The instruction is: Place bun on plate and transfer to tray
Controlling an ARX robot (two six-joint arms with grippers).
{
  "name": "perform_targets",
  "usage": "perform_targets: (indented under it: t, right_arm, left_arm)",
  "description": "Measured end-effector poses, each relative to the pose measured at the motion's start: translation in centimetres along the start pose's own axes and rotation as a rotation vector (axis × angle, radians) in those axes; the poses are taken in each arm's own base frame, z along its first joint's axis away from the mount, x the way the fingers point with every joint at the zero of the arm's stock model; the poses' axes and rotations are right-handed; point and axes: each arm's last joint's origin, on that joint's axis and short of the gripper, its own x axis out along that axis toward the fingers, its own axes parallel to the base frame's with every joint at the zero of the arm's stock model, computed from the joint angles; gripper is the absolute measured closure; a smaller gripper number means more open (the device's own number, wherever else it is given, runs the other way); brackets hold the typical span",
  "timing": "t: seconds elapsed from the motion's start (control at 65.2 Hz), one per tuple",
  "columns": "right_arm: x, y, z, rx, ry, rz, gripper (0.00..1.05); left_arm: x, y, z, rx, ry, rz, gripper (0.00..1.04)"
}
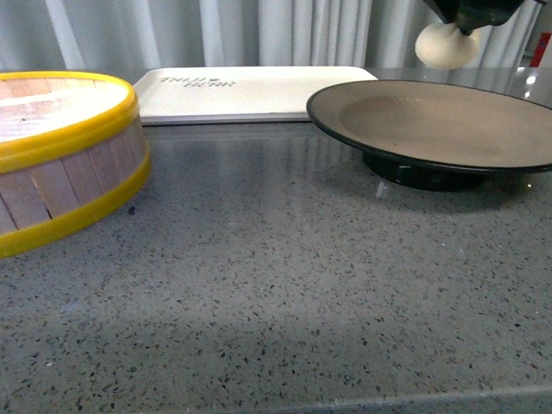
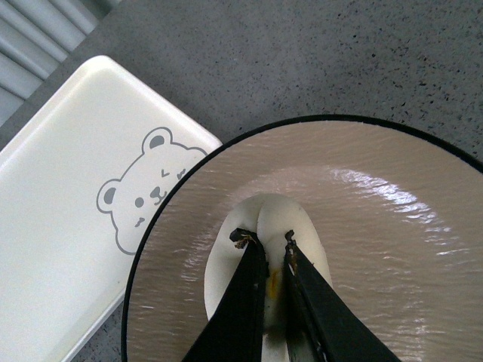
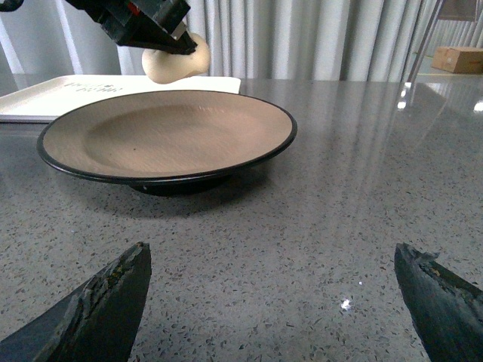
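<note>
My left gripper [image 1: 466, 30] hangs above the plate, shut on the creamy-white bun [image 1: 446, 46]. From the left wrist view the black fingers [image 2: 245, 279] pinch the bun [image 2: 260, 222] over the beige inside of the plate [image 2: 377, 249]. The plate [image 1: 448, 121], with its black rim and foot, stands on the right of the counter. Behind it lies the off-white tray [image 1: 241, 90], which carries a bear drawing [image 2: 139, 192]. My right gripper [image 3: 272, 294] is open and low over the bare counter, in front of the plate [image 3: 166, 132]. The bun [image 3: 175, 60] and left gripper [image 3: 139, 23] show beyond it.
A yellow-rimmed wooden steamer basket [image 1: 60, 159] stands at the left. The speckled grey counter [image 1: 285, 285] stretches across the foreground. Pale curtains [image 3: 317, 38] hang behind, and a cardboard box [image 3: 458, 59] sits far off beyond the counter.
</note>
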Motion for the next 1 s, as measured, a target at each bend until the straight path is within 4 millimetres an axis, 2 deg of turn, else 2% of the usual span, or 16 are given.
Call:
perform_targets:
  t: [0.384,0.783,0.998]
  right_arm:
    - [0.0,0.0,0.0,0.000,0.000,0.000,0.08]
    - [0.0,0.0,0.0,0.000,0.000,0.000,0.08]
    - [0.0,0.0,0.0,0.000,0.000,0.000,0.08]
  left_arm:
    - [1.8,-0.7,-2.7,0.036,0.087,-0.029,1.00]
    - [2.2,-1.3,-3.6,0.035,0.111,-0.026,1.00]
    - [2.2,-1.5,-3.7,0.031,0.116,-0.030,0.68]
